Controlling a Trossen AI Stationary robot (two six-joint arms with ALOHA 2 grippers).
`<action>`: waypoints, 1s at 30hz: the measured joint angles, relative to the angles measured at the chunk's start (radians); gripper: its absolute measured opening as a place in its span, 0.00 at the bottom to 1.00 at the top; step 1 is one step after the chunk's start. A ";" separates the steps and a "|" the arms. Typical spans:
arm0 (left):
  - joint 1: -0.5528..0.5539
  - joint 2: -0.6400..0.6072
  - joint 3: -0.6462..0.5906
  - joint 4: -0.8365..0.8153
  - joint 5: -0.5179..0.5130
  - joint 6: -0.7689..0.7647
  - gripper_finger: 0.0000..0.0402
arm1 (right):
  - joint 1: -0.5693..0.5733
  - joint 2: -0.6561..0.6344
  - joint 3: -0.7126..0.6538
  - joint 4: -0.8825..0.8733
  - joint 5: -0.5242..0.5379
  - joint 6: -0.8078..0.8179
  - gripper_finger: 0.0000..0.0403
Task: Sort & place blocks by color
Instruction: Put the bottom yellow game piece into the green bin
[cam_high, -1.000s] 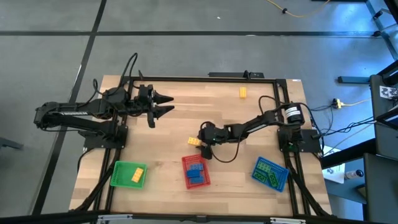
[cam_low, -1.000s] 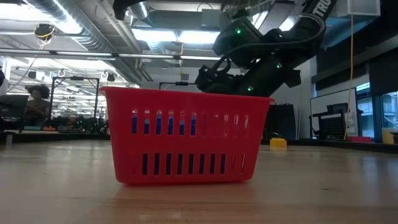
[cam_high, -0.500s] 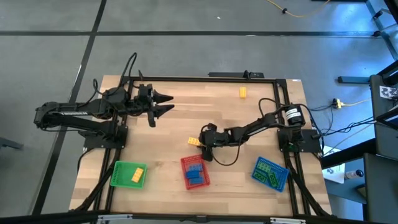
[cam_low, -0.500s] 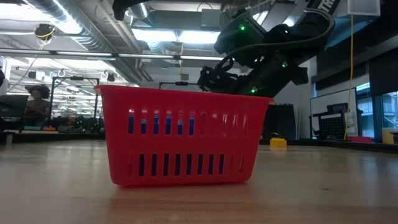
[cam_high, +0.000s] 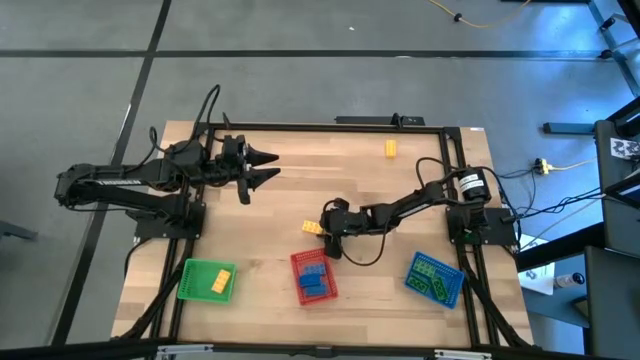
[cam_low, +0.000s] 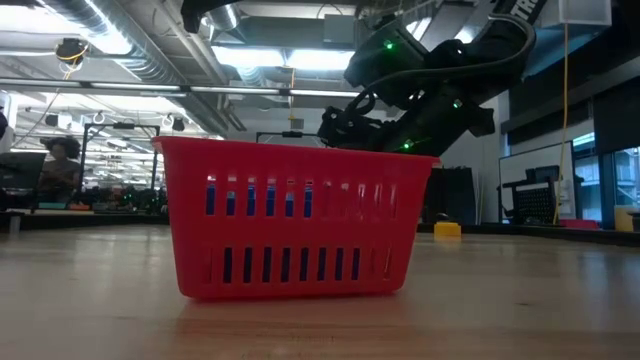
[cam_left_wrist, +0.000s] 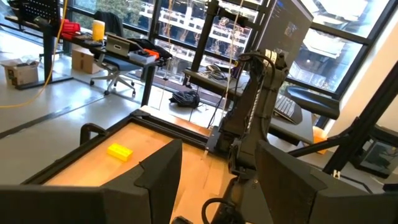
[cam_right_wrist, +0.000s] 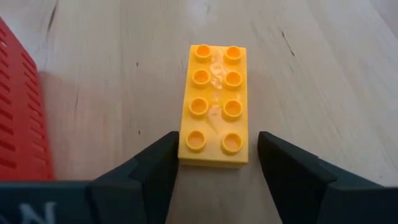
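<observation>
Over on the far left of the surface (cam_high: 260, 190), the left end effector (cam_high: 268, 167) hangs idle above the wood near the back edge, its fingers spread and holding nothing. Near the front edge sits the green tray (cam_high: 205, 281), with a yellow block (cam_high: 222, 281) lying in it. Moving toward the middle, another yellow block (cam_high: 314, 227) rests flat on the wood just behind the red tray (cam_high: 314, 276), which holds blue blocks (cam_high: 314, 271). The right end effector (cam_high: 325, 230) has its fingers spread to either side of this yellow block, one dark finger (cam_right_wrist: 152, 163) close along each long side, not visibly pinching it, so the grasp looks about to be made, not finished. Farther right and toward the back edge, a third yellow block (cam_high: 390, 149) lies alone, well apart from everything else. At the front right stands the blue tray (cam_high: 434, 278), carrying green blocks (cam_high: 438, 285). Judged from this layout, the blue and green blocks are already gathered in trays and one yellow is placed; two yellows remain out, the nearer one apparently next.
</observation>
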 joint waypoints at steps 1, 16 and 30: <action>0.000 0.000 0.000 0.000 0.000 0.000 0.48 | 0.000 0.000 0.000 0.001 -0.001 0.000 0.55; 0.000 0.000 0.000 0.000 0.001 0.000 0.48 | -0.061 -0.003 0.000 0.013 -0.187 0.027 0.55; 0.000 0.000 0.000 -0.009 0.001 0.000 0.48 | -0.065 -0.002 0.000 0.009 -0.189 0.003 0.54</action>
